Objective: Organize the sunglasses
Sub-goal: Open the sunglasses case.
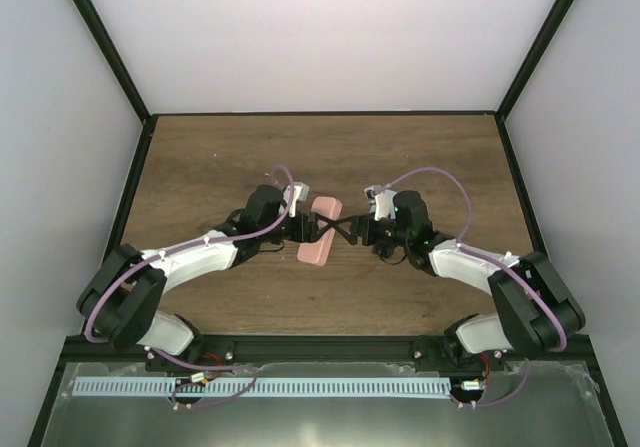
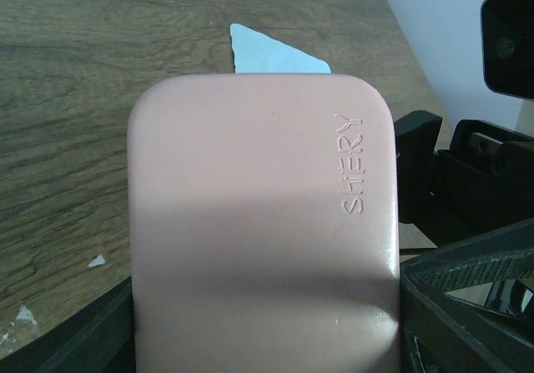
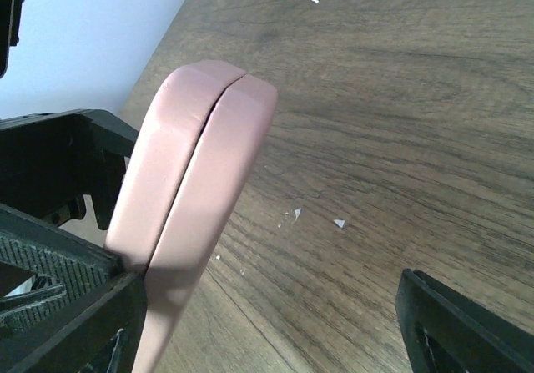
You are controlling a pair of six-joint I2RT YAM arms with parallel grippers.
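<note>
**Both arms meeting over the pink case at mid-table**

From the overhead camera I am watching the left arm reaching from its base at the near left corner, forearm lying low and angling inward toward the middle of the table. The left gripper is pinching the pink case. In its wrist view the case is filling the frame between the two black fingers, one pressing on each long side, and the embossed word "SHERY" is facing the lens.

A corner of the light blue cloth is peeking out behind the far end of the case, lying flat on the wood. A few white specks are sitting on the table to the left.

The case is closed, its seam running unbroken along the edge in the right wrist view, and it is being held tilted clear of the wood. I am not seeing the sunglasses in any view, so I cannot tell where they are.

The right arm is mirroring the left, reaching in from the near right corner. The right gripper is facing the case with its fingers spread wide. One finger is sitting against the near end of the case, and the other is hanging well apart over bare table. The left gripper's black body is crowding the space just behind the case.
</note>
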